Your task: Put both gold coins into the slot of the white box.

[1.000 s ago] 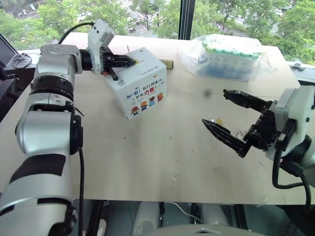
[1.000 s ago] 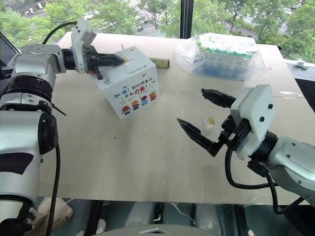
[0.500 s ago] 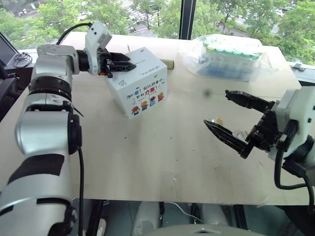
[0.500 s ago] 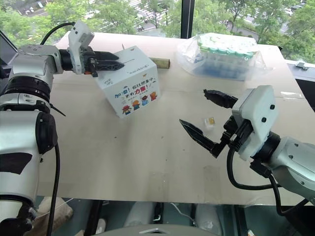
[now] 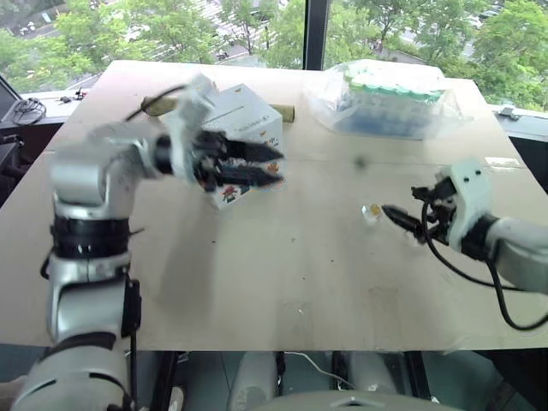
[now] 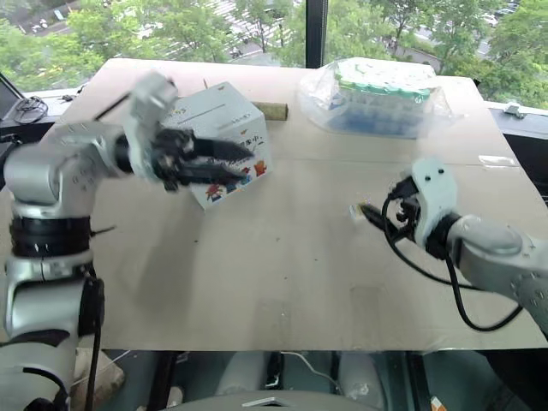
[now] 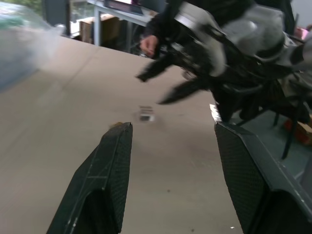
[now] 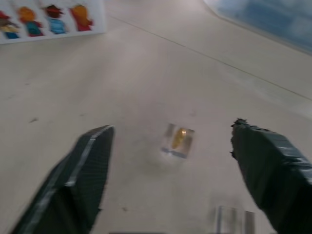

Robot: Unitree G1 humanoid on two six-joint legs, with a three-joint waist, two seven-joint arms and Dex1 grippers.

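Note:
The white box (image 5: 248, 128), with cartoon figures on its side, stands on the table at the back left; its slot is lost in blur. My left gripper (image 5: 278, 167) hangs open and empty in front of the box, pointing right. One gold coin (image 8: 179, 138) sits in a small clear block (image 5: 372, 211) on the table at the right. My right gripper (image 5: 401, 202) is low over the table just right of that block, open, with the block ahead between its fingers (image 8: 83, 170) and untouched.
A clear bag of green-capped tubes (image 5: 390, 98) lies at the back right. A short brown tube (image 5: 287, 112) rests behind the box. A second clear block (image 8: 234, 217) lies near my right gripper. A person's hand (image 7: 148, 45) shows beyond the table.
My left gripper opened, left the top of the box and swung right and back toward me. My right gripper dropped forward to the coin's block, its jaws narrower. The camera shifted.

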